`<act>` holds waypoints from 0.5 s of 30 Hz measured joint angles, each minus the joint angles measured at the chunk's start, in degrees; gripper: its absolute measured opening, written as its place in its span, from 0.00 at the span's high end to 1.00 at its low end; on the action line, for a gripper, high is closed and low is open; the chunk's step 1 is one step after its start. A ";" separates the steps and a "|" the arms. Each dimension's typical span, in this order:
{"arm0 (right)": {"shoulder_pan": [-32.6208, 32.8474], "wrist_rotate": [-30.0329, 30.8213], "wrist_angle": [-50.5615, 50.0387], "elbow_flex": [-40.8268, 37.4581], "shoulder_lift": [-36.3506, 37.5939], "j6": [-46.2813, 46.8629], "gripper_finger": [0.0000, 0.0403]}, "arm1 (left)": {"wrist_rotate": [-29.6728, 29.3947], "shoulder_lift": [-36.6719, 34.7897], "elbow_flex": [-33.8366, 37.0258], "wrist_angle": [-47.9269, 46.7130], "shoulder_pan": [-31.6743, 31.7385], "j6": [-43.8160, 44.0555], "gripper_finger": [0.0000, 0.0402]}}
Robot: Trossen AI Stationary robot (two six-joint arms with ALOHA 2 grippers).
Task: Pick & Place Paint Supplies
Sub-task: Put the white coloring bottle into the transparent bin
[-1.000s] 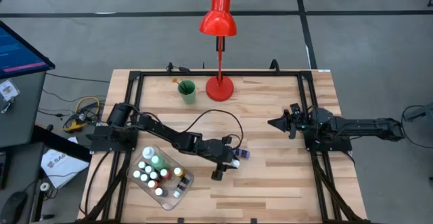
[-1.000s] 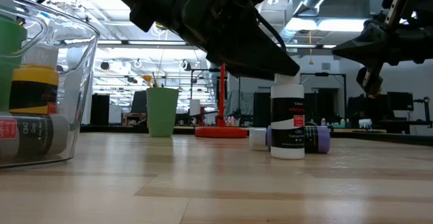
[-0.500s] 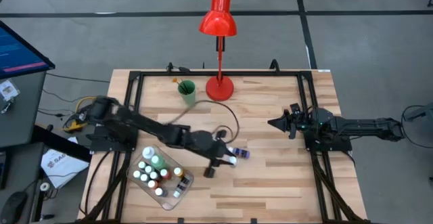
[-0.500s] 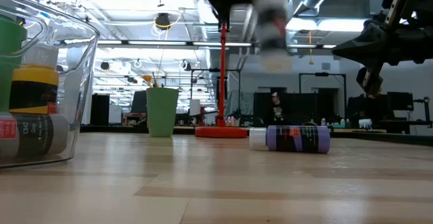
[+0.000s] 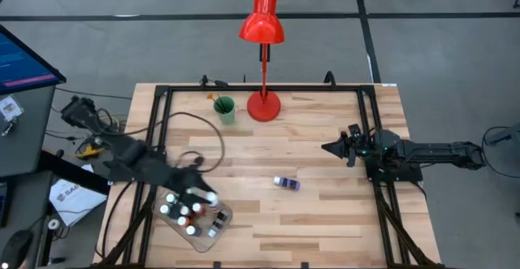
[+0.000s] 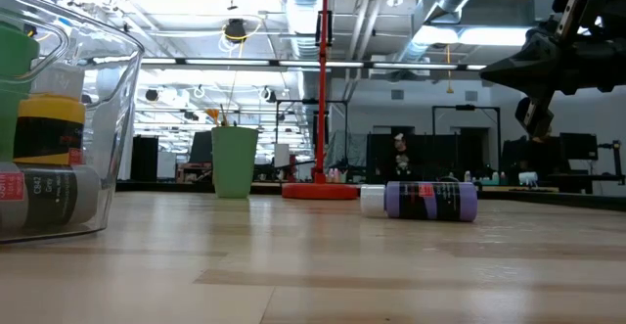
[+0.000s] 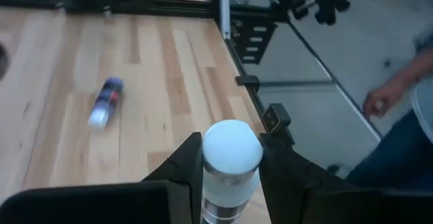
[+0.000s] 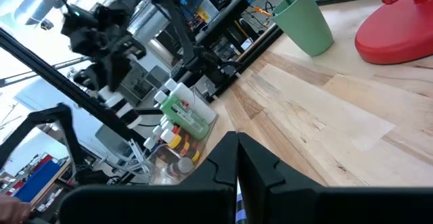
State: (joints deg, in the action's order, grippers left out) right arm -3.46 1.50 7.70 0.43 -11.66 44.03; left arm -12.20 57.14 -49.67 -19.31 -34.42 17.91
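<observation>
One purple paint bottle (image 5: 286, 184) lies alone right of the clear tray (image 5: 219, 223); left gripper (image 7: 231, 176) clasps one white-capped bottle (image 7: 232, 158) above that tray; right gripper (image 5: 328, 148) clenched, empty.

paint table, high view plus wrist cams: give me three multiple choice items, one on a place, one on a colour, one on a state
1. Where is the left gripper?
A. over the clear tray
B. beside the red lamp
C. at the green cup

2. What colour is the bottle lying on the table?
A. yellow
B. purple
C. green

3. The left gripper is:
A. open and empty
B. shut on a white-capped bottle
C. out of view

Key: 1 A, the high view shows it above the tray; 2 B, purple body; 3 B, the left wrist view shows its fingers clamping the bottle.
</observation>
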 joint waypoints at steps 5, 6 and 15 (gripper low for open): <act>0.00 0.01 0.00 0.00 0.01 0.00 1.00 | -12.55 -7.78 9.85 2.14 -12.71 9.03 0.77; -0.02 0.01 0.00 0.01 0.00 0.00 1.00 | -13.64 -8.17 11.32 2.70 -14.62 9.82 0.77; -0.01 0.00 0.01 0.01 0.00 0.00 1.00 | -17.13 -1.27 16.77 9.49 -20.42 10.53 0.77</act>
State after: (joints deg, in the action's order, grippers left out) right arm -3.48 1.50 7.71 0.45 -11.66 44.03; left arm -29.33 55.87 -32.91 -9.82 -54.84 28.44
